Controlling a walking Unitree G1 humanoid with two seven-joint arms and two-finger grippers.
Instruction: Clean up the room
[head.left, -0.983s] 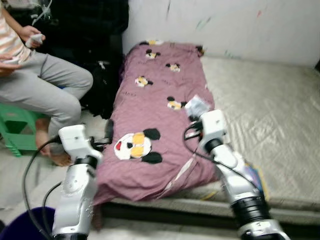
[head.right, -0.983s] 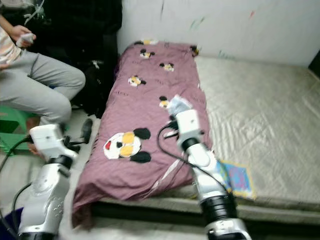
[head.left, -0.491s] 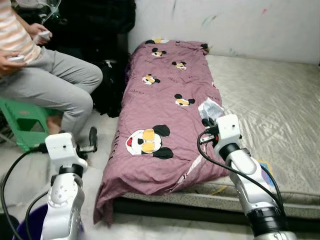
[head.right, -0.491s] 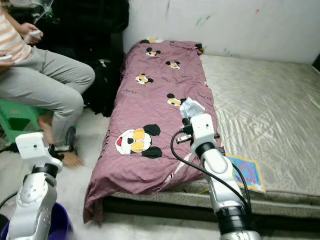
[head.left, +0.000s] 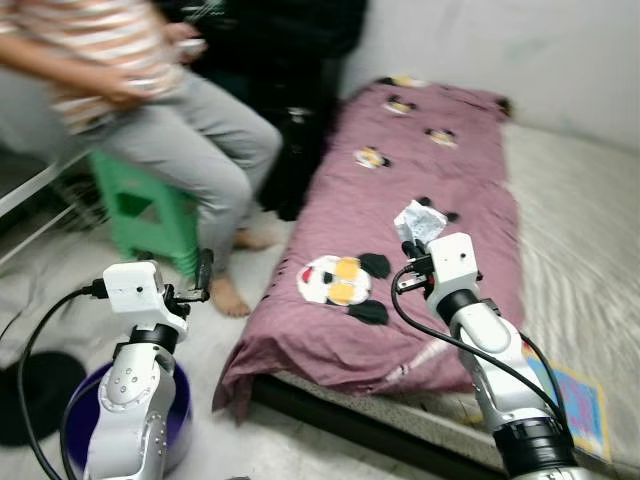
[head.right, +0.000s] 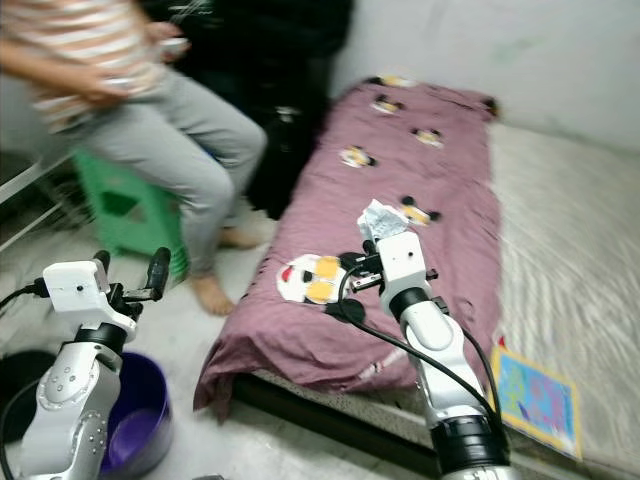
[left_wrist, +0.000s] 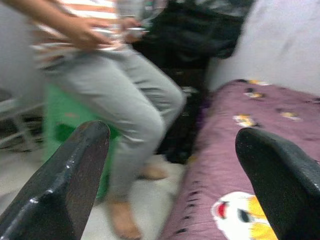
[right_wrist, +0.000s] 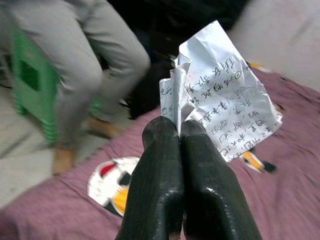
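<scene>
Over the purple blanket (head.left: 420, 200) near the bed's (head.left: 590, 250) front edge, our right gripper (right_wrist: 181, 131) pinches a crumpled paper (right_wrist: 220, 110), while the purple bin (head.right: 140, 405) sits down under our open left gripper (left_wrist: 170, 165).

Blanket (head.left: 420, 200): mauve, printed with black, white and yellow cartoon mouse heads. Paper (right_wrist: 220, 110): white with dark handwriting. Stool (head.left: 140, 205): green. Bucket (head.right: 140, 410): purple. Person's trousers (head.left: 200, 140): grey; shirt (head.left: 100, 40): striped orange and white. Mattress (head.right: 570, 230): beige, quilted. Fingers (right_wrist: 160, 190): black.
</scene>
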